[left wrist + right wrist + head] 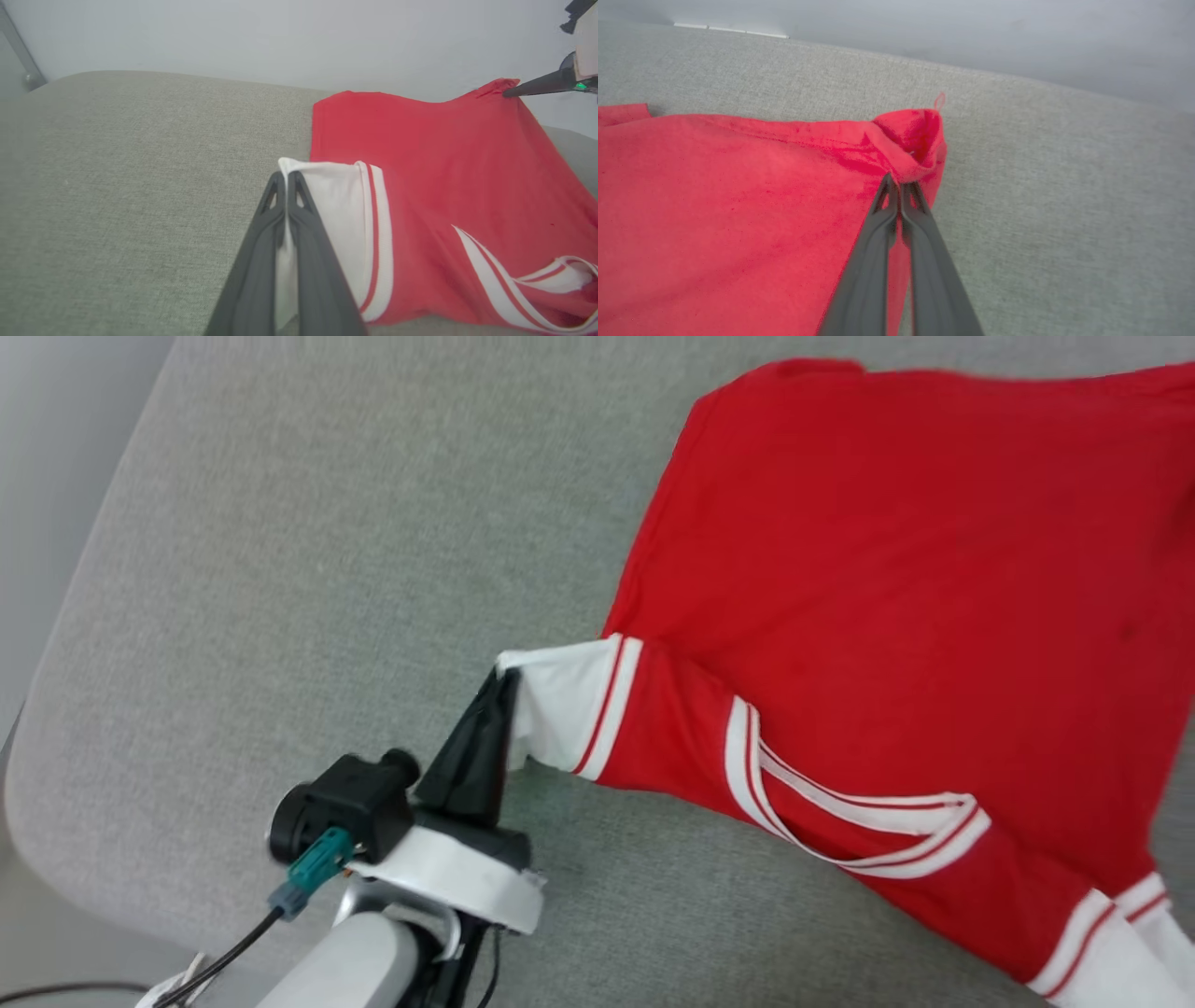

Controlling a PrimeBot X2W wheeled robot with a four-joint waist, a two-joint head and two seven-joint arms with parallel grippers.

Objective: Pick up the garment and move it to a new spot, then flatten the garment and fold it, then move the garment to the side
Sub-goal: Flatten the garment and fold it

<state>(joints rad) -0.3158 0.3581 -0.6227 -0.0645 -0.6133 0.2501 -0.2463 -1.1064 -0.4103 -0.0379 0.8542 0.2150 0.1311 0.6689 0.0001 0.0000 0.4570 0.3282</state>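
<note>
The garment (887, 569) is a red jersey shirt with white cuffs and striped trim, lying back side up on a grey cushion (327, 569). My left gripper (505, 683) is shut on the edge of one white cuff (336, 210), and the cloth shows pinched between its fingers (308, 261). My right gripper (899, 179) is shut on a bunched red corner of the garment's hem (920, 135). In the left wrist view that right gripper (507, 93) holds the far corner of the garment (444, 163) lifted slightly. The striped collar (868, 817) faces me.
The grey cushion's rounded edge (56, 709) runs along the left, with pale floor beyond it. A pale wall (280, 37) stands behind the cushion. Bare cushion (1064, 210) lies to the right of the garment's hem corner.
</note>
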